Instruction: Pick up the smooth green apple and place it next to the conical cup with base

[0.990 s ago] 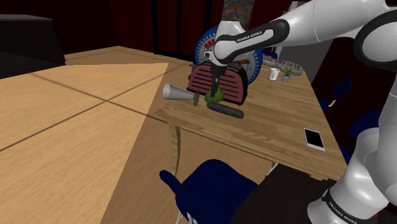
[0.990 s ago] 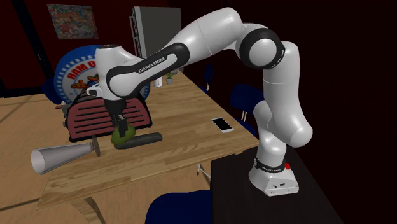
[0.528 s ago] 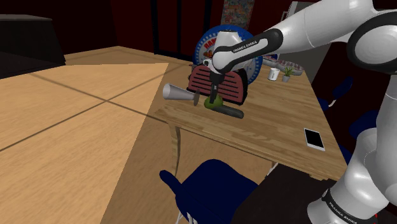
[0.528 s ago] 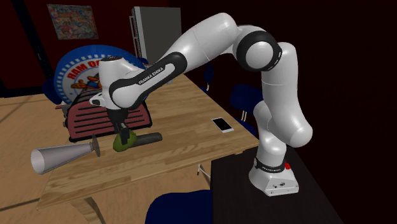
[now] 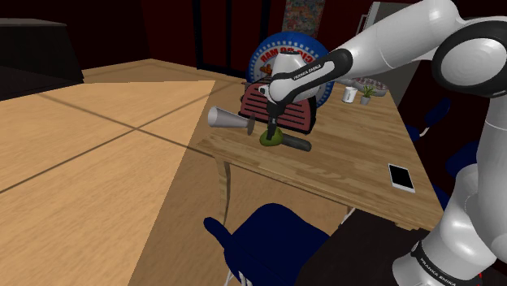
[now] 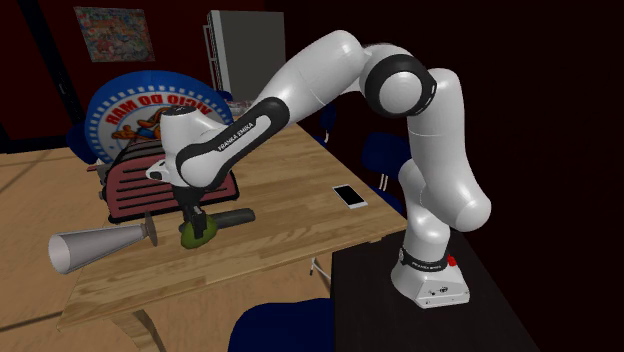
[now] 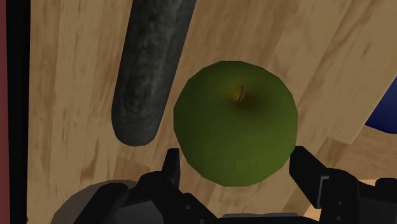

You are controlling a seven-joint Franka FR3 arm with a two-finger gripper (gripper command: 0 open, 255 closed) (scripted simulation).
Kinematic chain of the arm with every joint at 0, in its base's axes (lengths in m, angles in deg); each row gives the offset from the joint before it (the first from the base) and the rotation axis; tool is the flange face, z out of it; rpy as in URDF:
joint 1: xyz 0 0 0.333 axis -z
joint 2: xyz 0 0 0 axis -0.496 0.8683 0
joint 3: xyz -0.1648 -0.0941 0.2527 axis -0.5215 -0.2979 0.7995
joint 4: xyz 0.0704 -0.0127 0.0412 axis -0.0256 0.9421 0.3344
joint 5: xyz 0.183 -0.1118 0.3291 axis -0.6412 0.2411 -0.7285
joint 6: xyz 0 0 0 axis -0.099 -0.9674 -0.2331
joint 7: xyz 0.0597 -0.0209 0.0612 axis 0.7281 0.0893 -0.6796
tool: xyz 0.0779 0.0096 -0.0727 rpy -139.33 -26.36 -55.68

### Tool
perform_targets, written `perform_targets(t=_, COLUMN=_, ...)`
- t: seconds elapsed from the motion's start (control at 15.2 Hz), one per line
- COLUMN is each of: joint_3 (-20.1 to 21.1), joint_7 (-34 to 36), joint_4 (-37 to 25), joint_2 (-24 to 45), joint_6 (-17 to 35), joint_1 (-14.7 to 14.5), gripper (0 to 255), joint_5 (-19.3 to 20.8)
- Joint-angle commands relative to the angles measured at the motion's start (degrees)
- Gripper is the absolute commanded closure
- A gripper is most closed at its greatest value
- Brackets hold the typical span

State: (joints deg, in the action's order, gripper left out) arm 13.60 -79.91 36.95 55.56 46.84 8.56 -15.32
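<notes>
Pincer clamps the green apple, low over the table. Conical cup lies near the pincer. Pick done; left: set down, release, retreat.

Dim interior, rendered with crisp edges throughout. In the shoulder view, a bright expanse of floor ends along a sharp diagonal, beyond which the boards lie in flat shade. The table top receives moderate, even light, and the walls behind fall to deep red-black. The white arm carries mild highlights above and soft shading on its undersides. In the wrist view, the apple is evenly lit, darkening toward its rim.
</notes>
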Motion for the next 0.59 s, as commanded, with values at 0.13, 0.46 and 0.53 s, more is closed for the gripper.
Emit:
perform_targets(t=0.13, joint_3=0.04, joint_7=-0.12, joint_4=-0.11, joint_2=0.27, joint_6=0.18, joint_1=0.1, gripper=255, joint_5=-0.14)
perform_targets(t=0.46, joint_3=0.04, joint_7=-0.12, joint_4=-0.11, joint_2=0.27, joint_6=0.18, joint_1=0.1, gripper=0, joint_5=-0.14)
perform_targets(t=0.53, joint_3=0.04, joint_7=-0.12, joint_4=-0.11, joint_2=0.27, joint_6=0.18, joint_1=0.1, gripper=0, joint_5=-0.14)
